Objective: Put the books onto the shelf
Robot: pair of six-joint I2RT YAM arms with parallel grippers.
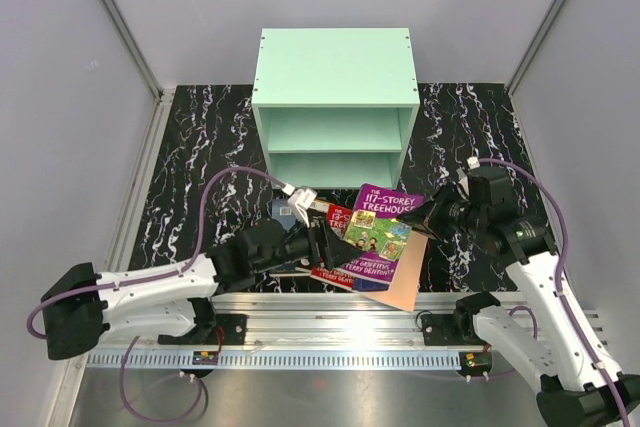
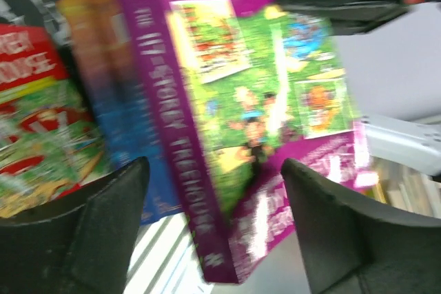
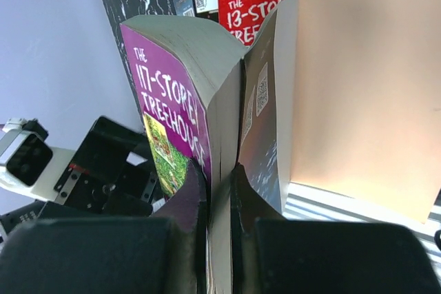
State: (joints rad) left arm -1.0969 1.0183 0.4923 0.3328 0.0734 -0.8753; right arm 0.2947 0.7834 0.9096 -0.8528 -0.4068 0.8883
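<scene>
The purple "Treehouse" book [image 1: 378,230] hangs tilted above the front of the mat, and my right gripper [image 1: 428,219] is shut on its page block [image 3: 222,101]. A blue-and-orange book's cover [image 3: 358,94] is lifted open, showing a peach inside. My left gripper [image 2: 213,218] is open, with the purple book's spine corner [image 2: 207,239] between its fingers [image 2: 103,225] and touching neither. Under the purple book lie the red "13-Storey" book [image 1: 338,219] and the blue-and-orange book [image 2: 103,80]. Behind them stands the mint-green shelf [image 1: 335,77], both its compartments bare.
A black marbled mat [image 1: 200,147] covers the table. A ribbed metal rail [image 1: 330,307] runs along the near edge by the arm bases. Pale walls close in on the left, the right and the back.
</scene>
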